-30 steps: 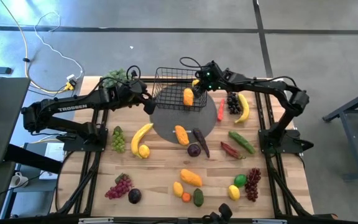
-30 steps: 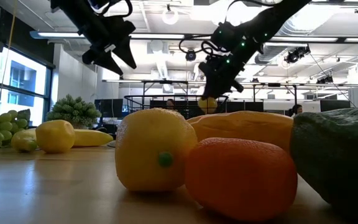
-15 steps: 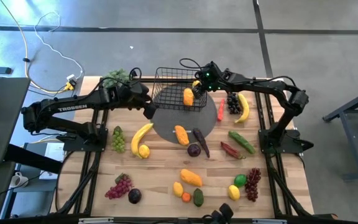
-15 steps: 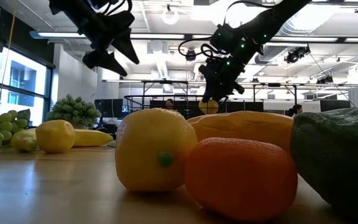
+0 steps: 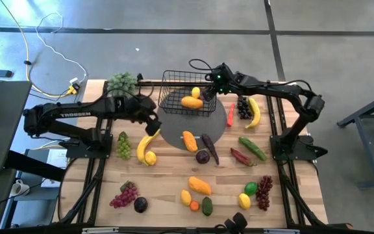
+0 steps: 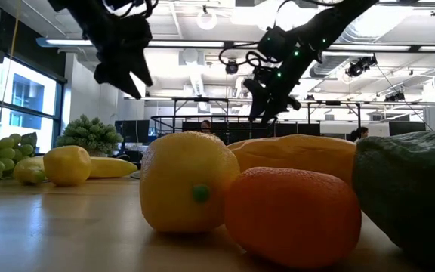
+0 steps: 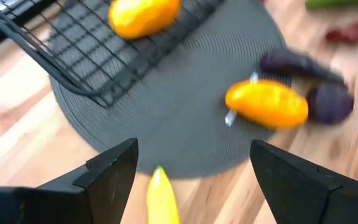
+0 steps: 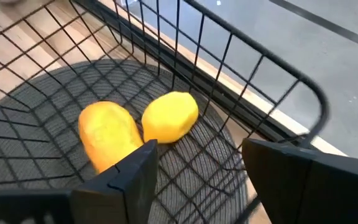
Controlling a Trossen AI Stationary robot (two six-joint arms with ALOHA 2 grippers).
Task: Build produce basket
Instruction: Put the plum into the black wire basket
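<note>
A: Why is the right end effector (image 8: 197,168) kept over the basket (image 5: 174,81) with its fingers spread and empty?
B: A lemon (image 8: 169,117) and a mango (image 8: 107,134) are seen lying just below it inside.
A: And the left end effector (image 7: 191,171)?
B: It is held wide above a banana (image 7: 161,198) beside the mat (image 7: 166,124).

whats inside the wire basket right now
Two pieces lie in the basket: an orange mango and a yellow lemon, side by side. The right pincer overhangs one corner, hiding that part.
</note>
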